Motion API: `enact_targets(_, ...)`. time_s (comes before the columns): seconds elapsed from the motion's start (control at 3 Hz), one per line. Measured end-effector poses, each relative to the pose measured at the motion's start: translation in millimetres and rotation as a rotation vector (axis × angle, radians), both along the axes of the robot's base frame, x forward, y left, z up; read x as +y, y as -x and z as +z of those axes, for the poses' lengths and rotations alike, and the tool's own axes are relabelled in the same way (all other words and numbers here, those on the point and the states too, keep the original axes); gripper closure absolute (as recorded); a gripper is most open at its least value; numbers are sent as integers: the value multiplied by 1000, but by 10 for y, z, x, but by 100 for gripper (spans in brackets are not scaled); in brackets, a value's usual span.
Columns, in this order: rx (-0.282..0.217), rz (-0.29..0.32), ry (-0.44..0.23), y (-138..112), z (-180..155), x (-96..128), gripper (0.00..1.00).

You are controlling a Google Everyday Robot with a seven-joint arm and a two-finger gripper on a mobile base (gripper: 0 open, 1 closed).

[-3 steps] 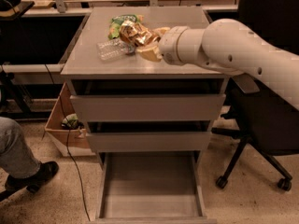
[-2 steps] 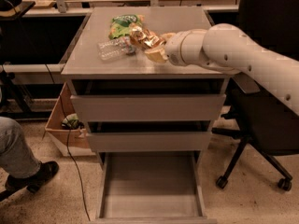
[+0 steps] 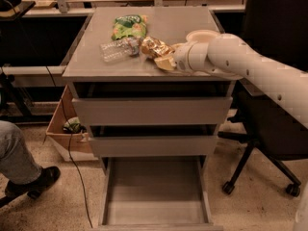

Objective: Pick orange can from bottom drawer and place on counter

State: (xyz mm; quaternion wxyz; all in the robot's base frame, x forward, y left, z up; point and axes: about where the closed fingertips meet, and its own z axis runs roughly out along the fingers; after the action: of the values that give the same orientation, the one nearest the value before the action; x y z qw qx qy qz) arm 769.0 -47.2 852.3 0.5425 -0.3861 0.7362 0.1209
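The orange can (image 3: 155, 47), shiny and dented, is low over the grey counter (image 3: 168, 18) near its front middle, just right of the clear bottle. My gripper (image 3: 165, 61) comes in from the right on the white arm and is opening at the can's right end. Whether the can rests on the counter or hangs just above it, I cannot tell. The bottom drawer (image 3: 155, 198) is pulled fully out below, and its grey tray holds nothing.
A clear plastic bottle (image 3: 117, 50) and a green snack bag (image 3: 129, 26) lie on the counter's left half. A pale bowl (image 3: 202, 35) sits behind my wrist. A black office chair (image 3: 269, 129) stands right, a cardboard box (image 3: 65, 134) and a person's leg (image 3: 17, 155) left.
My gripper and the can have moved together a little to the right and toward the counter's front edge, and lower. The bottle, bag and drawers have not moved.
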Motion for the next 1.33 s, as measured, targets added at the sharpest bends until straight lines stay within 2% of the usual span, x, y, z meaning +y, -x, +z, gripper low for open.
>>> enact_targets(0.33, 32, -10, 0, -77, -161, -36, 58)
enact_targets(0.67, 34, -9, 1, -80, -128, -33, 35)
enact_targets(1.0, 50, 18, 19, -66, -151, 50, 4)
enact_targets(1.33, 50, 20, 20, -91, -115, 49, 0)
